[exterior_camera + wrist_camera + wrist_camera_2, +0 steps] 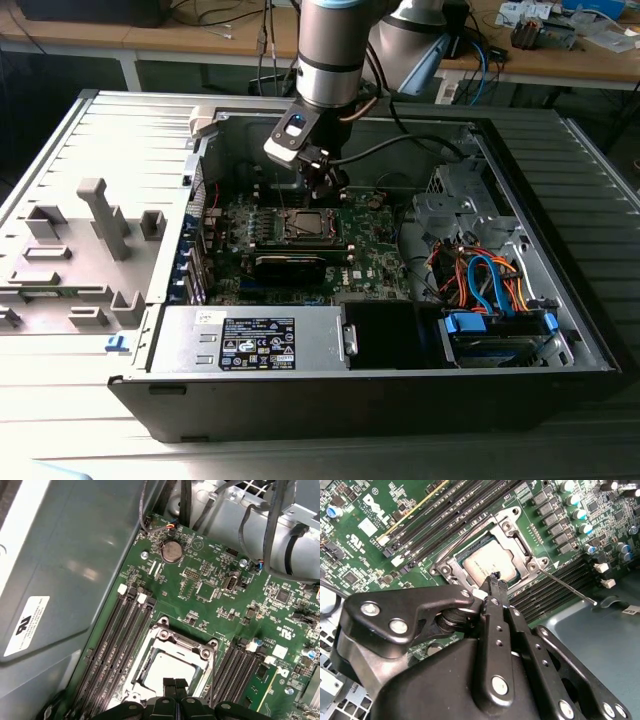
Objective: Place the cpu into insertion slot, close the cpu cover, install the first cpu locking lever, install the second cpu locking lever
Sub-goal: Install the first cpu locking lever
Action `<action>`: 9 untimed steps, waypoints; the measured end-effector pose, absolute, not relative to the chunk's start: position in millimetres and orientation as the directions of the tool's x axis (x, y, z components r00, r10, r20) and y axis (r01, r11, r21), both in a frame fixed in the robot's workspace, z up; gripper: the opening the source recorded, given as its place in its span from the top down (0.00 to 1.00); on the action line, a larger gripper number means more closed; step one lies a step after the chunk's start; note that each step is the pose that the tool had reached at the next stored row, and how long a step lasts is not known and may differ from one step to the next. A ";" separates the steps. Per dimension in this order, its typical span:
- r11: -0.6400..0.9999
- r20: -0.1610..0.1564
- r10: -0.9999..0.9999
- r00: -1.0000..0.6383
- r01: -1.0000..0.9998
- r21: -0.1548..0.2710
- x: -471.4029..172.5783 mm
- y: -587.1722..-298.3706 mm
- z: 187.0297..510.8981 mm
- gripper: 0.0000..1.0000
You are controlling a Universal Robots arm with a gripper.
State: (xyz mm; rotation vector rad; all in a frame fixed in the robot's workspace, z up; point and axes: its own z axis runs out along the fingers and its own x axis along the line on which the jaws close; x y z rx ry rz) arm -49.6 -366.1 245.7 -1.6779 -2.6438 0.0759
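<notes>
The cpu [482, 565] lies in its socket on the green motherboard, its pale grey top showing in both wrist views [167, 670]. The cpu cover [519, 539], a silvery frame, lies flat around it [182, 641]. One thin wire locking lever [567, 586] sticks out sideways from a socket corner, unlatched. My gripper [494, 576] is shut with nothing between its black fingers, and its tip hovers at the cpu's edge [175, 682]. In the exterior view the gripper [328, 193] hangs just above the socket [305, 226].
Black memory slots [117, 640] run along both sides of the socket. A coin battery [171, 551] and cables [272, 525] sit farther along the board. The case wall [120, 160], a power supply [255, 340] and a drive bay with blue and orange cables [490, 290] ring the board.
</notes>
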 end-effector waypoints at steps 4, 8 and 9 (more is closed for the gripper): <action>0.441 -0.018 0.897 -0.442 0.896 -0.046 -49.6 -366.1 245.7 0.89; 0.456 -0.018 0.889 -0.457 0.889 -0.046 -49.6 -366.1 245.6 0.89; 0.458 -0.018 0.888 -0.459 0.888 -0.046 -49.6 -366.1 245.7 0.89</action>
